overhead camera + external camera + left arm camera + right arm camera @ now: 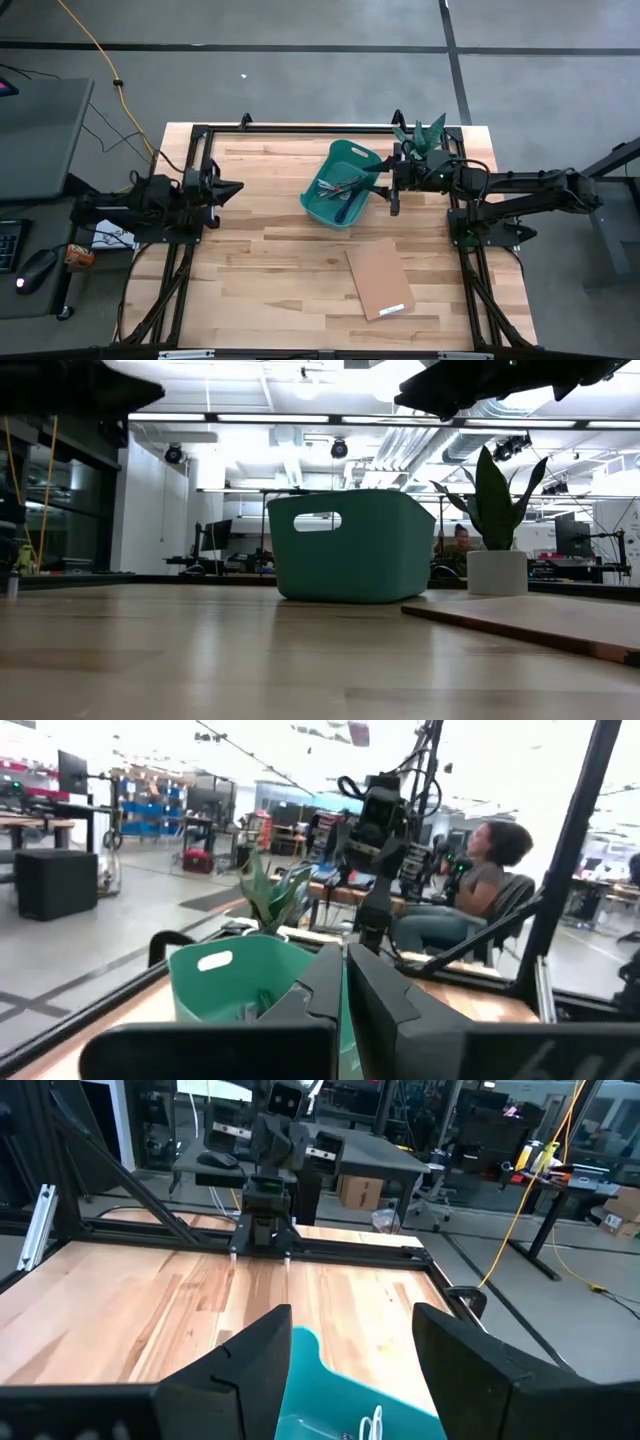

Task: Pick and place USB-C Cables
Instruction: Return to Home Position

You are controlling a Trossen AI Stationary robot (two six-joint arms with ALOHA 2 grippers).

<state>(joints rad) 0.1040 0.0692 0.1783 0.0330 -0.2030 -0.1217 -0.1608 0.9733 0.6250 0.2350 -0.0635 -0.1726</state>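
The teal bin stands mid-table, and the slim cables lie heaped inside it, one of them dark blue. In the right wrist view a pale cable loop shows in the bin. My right gripper hovers open over the bin's right rim and holds nothing. My left gripper waits shut at the table's left, pointing at the bin. The low view shows the bin's wall only; its contents are hidden there.
A brown cardboard sheet lies flat toward the table's near right. A potted plant stands at the far right corner. A black frame runs round the table. A person sits beyond the table.
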